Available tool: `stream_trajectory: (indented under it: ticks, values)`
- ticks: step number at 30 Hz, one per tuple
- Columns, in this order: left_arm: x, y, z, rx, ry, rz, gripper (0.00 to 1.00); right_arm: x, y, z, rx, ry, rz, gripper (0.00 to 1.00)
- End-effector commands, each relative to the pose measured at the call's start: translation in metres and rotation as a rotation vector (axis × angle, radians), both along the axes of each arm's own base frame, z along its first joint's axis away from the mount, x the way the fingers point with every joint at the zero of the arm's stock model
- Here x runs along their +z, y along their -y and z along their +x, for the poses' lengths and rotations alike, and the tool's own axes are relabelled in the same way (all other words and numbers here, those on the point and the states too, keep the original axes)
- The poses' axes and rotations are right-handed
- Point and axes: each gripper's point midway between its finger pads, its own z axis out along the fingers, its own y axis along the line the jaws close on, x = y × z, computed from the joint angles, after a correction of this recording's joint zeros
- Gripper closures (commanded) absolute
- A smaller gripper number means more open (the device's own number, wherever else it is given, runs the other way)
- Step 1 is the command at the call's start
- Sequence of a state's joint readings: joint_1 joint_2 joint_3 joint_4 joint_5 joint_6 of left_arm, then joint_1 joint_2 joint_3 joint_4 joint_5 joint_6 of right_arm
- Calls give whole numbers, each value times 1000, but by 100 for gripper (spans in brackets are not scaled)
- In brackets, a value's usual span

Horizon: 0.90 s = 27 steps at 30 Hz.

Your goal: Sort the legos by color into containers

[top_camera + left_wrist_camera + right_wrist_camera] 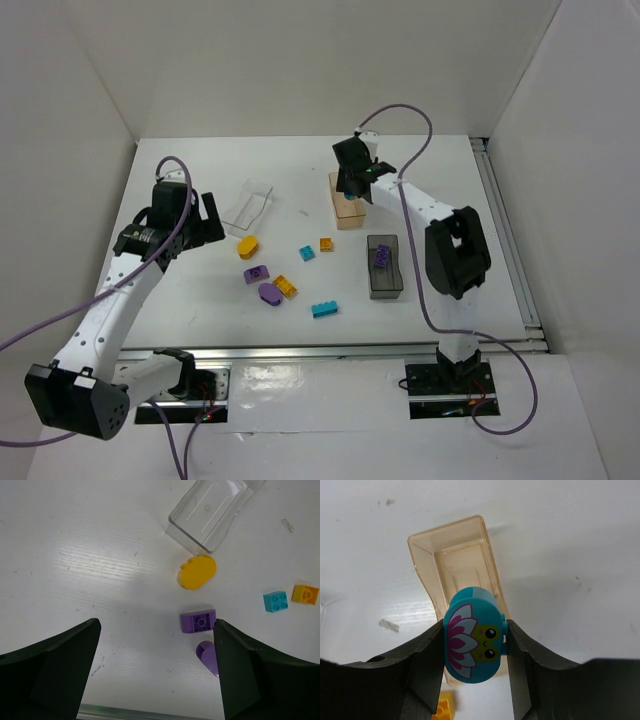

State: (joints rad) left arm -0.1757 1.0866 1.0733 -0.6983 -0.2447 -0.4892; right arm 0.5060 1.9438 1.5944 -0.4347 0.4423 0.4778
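White desk (pixel 290 165), pieces spread wide across it. Back left, the clear tub (pixel 248 206) sits at an angle, and just in front of it lies a yellow rounded lego (pixel 247 245). Coming nearer: a purple studded brick (pixel 257 273), then a purple rounded piece (pixel 269 293) right beside a yellow brick (pixel 286 287). Mid-desk, a small cyan brick (pixel 306 253) and a small orange brick (pixel 326 244) lie close together but not touching. A longer cyan brick (pixel 324 309) lies nearest the front edge. Over on the right, the tan tub (pixel 348 215) stands at the back, with the dark grey tub (pixel 385 288) in front of it.
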Motion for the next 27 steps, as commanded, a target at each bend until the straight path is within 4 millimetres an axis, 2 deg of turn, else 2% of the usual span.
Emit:
stream_trajectory:
  ticks: [1, 3, 4, 6, 7, 8, 9, 11, 12, 13, 15, 16, 19, 21, 23, 27]
  values:
    - [3, -7, -2, 5, 11, 43, 0, -14, -12, 22, 43, -14, -43, 58]
    - [0, -7, -1, -1, -1, 52, 0, -21, -17, 31, 43, -17, -45, 56]
    - [-2, -7, -1, -1, -10, 53, 0, -23, -15, 37, 40, -15, -32, 51]
    - [-2, -7, -1, -1, -10, 53, 0, -20, -19, 45, 40, -1, -25, 35]
    - [-2, -7, -1, -1, -10, 53, 0, -23, -18, 42, 40, -16, -33, 25]
    - [-2, -7, -1, -1, -10, 53, 0, -18, -14, 41, 31, -12, -42, 22]
    - [-2, -7, -1, -1, -10, 53, 0, -6, -10, 37, 22, 7, -42, 22]
    - [-2, -7, 0, 6, -9, 46, 0, 9, -22, 24, 45, 49, -28, 22]
    - [-2, -7, 0, 6, -9, 46, 0, -1, -20, 9, 52, 31, -48, 22]
    - [-2, -7, 0, 6, -9, 46, 0, 22, -33, -6, 93, 74, -29, 22]
    - [-4, -6, 1, 21, -15, 32, 0, 32, -45, -25, 127, 109, -16, 22]
    - [-7, -5, 1, 20, -26, 34, 0, 29, -49, -46, 166, 103, -6, 22]
    - [-16, -5, 2, 26, -53, 33, 0, 15, -92, -84, 362, 99, 55, 22]
    - [-16, -6, 2, 41, -51, 33, 0, 12, -112, -99, 463, 84, 73, 22]
    - [-21, -9, -1, 55, -77, 40, 0, -14, -132, -112, 555, 22, 44, 22]
    - [-19, -16, -3, 111, -76, 56, 0, -43, -155, -120, 614, -42, -35, 22]
